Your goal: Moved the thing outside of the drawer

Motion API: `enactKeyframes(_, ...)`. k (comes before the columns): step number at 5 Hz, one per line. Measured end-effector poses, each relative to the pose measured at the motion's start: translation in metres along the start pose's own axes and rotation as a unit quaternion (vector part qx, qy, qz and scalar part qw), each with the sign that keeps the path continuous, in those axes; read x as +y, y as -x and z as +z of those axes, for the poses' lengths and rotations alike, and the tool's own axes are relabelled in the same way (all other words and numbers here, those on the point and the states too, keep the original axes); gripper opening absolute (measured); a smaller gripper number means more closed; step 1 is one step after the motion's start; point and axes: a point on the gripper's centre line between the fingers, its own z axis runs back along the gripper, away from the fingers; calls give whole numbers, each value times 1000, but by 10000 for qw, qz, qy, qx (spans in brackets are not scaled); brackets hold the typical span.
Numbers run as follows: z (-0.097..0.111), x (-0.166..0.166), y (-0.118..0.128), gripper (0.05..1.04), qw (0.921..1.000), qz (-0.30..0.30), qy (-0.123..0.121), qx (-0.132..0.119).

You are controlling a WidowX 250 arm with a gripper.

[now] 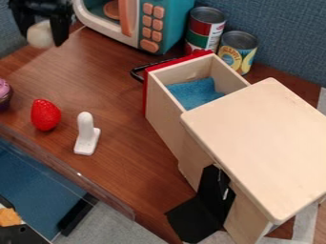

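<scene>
At the top left, the black gripper (41, 32) hangs over the table, shut on a pale, rounded object (39, 35). The wooden drawer (167, 109) with a red front is pulled out of its box, well to the right of the gripper and lower in the view. A blue cloth (193, 93) lies in the drawer, its near part under the box top.
A toy microwave (167, 26) and two cans (205, 28) stand behind the drawer. Left of the drawer are a strawberry (45, 115), a white L-shaped piece (87, 134) and a cupcake (4, 95). A clear edge (66, 172) borders the table (121, 167) at lower left.
</scene>
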Motion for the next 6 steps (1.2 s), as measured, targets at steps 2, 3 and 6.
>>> enactKeyframes(2,-19,-3,-8,863,9969,612,-488,70)
enactKeyframes(3,-28,1,-9,863,9938,803,-758,87)
enactKeyframes(6,-59,61,-3,863,9706,2045,-1194,431)
